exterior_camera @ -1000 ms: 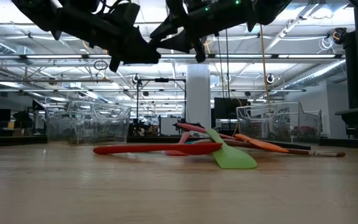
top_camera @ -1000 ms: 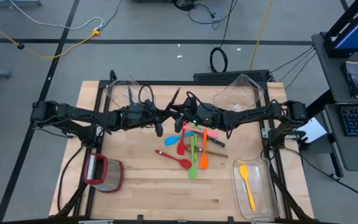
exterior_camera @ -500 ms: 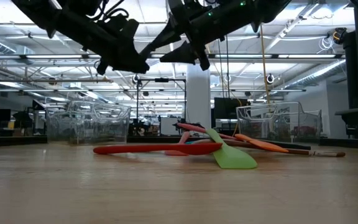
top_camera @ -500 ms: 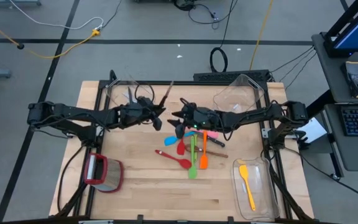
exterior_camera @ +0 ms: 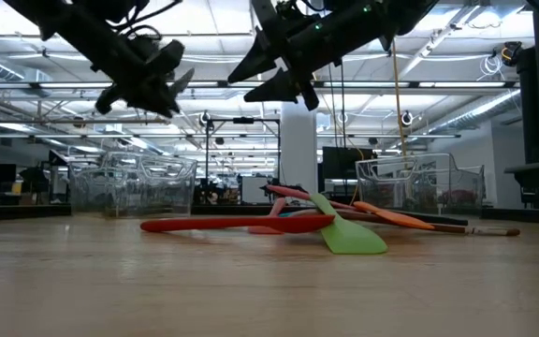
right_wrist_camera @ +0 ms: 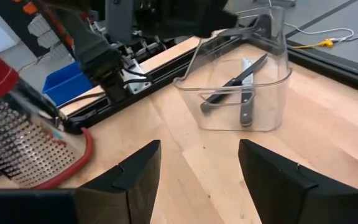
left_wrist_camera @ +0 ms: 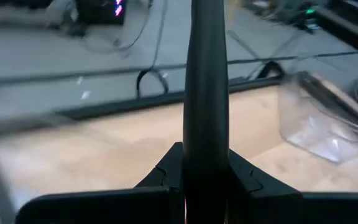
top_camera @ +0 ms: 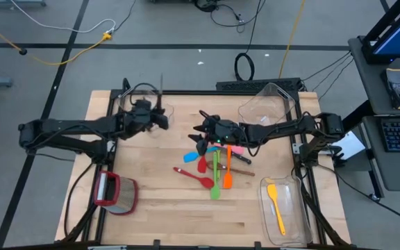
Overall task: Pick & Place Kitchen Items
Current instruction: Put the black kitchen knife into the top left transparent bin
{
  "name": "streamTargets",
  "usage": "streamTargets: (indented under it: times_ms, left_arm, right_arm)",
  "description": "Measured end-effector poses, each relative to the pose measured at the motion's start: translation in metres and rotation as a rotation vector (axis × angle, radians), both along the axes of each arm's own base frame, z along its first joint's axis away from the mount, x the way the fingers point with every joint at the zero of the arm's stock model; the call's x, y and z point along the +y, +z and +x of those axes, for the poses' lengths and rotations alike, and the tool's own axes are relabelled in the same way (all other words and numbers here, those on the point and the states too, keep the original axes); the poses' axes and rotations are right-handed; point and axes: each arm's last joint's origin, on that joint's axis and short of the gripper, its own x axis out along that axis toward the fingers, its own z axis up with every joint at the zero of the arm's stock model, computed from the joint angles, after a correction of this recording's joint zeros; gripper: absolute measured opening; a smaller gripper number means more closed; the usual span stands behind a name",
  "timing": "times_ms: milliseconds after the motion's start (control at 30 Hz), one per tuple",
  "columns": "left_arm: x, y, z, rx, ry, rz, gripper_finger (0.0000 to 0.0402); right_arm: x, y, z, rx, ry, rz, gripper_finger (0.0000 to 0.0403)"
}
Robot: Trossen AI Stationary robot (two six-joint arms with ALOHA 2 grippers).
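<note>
Black and slim, a knife handle (left_wrist_camera: 206,93) stands upright between the left jaws (top_camera: 157,119), which are clamped shut on it. In the high view these jaws hang over the clear bin (top_camera: 142,104) at the tabletop's far left corner. Two more knives (right_wrist_camera: 244,87) lie inside that bin, leaning across one another — seen through its clear wall from the right wrist.

Right jaws (top_camera: 200,142) stand open, gripping nothing, raised above the wooden tabletop (top_camera: 158,201). Directly beside and below them lies the heap of utensils: a blue spatula (top_camera: 190,157), a red spoon (top_camera: 201,164), a pink spatula (top_camera: 233,148), a green spatula (top_camera: 215,177), an orange spatula (top_camera: 228,170) and a second red utensil (top_camera: 196,177), crossed over one another and touching. A dark-handled piece (top_camera: 240,169) runs out from the heap on the side away from the left jaws. From table height the green blade (exterior_camera: 349,234) rests flat on the wood in front of the pile.

Well apart from both jaws, a yellow spatula (top_camera: 276,206) lies in the clear tray (top_camera: 297,229) at the near right. A second clear bin (top_camera: 268,104) sits at the far right. A red-rimmed container (top_camera: 117,194) sits at the near left.
</note>
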Motion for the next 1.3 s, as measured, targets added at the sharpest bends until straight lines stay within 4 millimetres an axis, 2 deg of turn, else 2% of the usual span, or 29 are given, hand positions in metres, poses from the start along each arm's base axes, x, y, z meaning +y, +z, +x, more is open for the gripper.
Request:
streamTargets:
  times_ms: [200,467,867,1067,1300]
  left_arm:
    - [0.002,-0.006,-0.017,-0.037,0.130,-0.183,0.0046]
    - [0.004,-0.015,-0.025,-0.088,0.200,-0.429,0.0046]
    - [0.011,-0.018,-0.030,-0.209,0.311,-0.621,0.0046]
    - [0.011,-0.019,-0.030,-0.268,0.366,-0.706,0.0046]
    - [0.008,-0.026,-0.037,-0.245,0.473,-0.809,0.0046]
  right_arm:
    - [0.000,0.000,0.000,0.018,0.018,-0.056,0.0206]
    - [-0.004,0.000,0.000,0.039,0.056,-0.121,0.0203]
    - [-0.017,-0.006,-0.003,0.093,0.220,-0.080,0.0201]
    - [-0.022,-0.010,-0.007,0.163,0.266,-0.137,0.0200]
    - [-0.031,-0.009,-0.009,0.179,0.279,-0.230,0.0200]
